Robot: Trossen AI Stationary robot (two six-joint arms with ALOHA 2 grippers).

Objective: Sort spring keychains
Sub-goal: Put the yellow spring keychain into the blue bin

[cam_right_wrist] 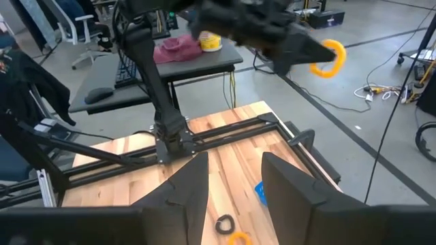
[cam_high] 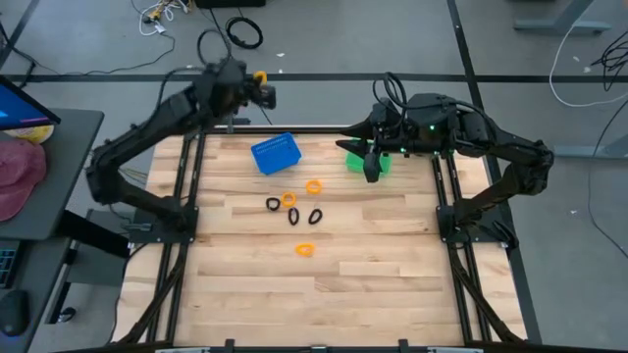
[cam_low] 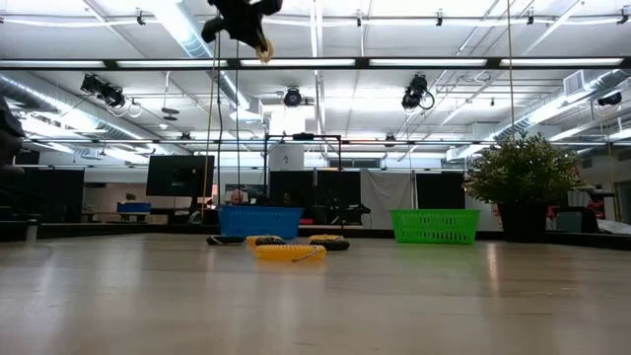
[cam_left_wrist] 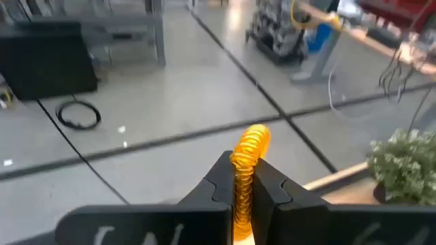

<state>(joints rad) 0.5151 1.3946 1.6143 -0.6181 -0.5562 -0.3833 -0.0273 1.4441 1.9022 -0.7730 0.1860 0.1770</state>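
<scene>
My left gripper (cam_high: 263,88) is raised high beyond the table's far edge, behind the blue basket (cam_high: 276,153), and is shut on an orange spring keychain (cam_left_wrist: 251,146). My right gripper (cam_right_wrist: 235,184) is open and hovers at the green basket (cam_high: 355,160), touching nothing. Several keychains lie flat on the table's middle: orange ones (cam_high: 313,186) (cam_high: 289,198) (cam_high: 305,249) and black ones (cam_high: 273,204) (cam_high: 293,216) (cam_high: 316,216). The low view shows the nearest orange keychain (cam_low: 289,252) in front of both baskets. My left gripper pinches the orange keychain between its two fingers (cam_left_wrist: 225,178), across the coil. One curved end of the loop (cam_left_wrist: 253,139) sticks out past the fingertips. The keychain is lifted clear, high above the table (cam_low: 262,49); the right wrist view shows the loop (cam_right_wrist: 330,58) at the fingertips.
The blue basket (cam_low: 260,222) and the green basket (cam_low: 435,225) stand near the table's far edge. Black frame rails (cam_high: 186,196) (cam_high: 446,196) run along both sides. The near half of the wooden table (cam_high: 314,304) is bare. Cables lie on the floor beyond.
</scene>
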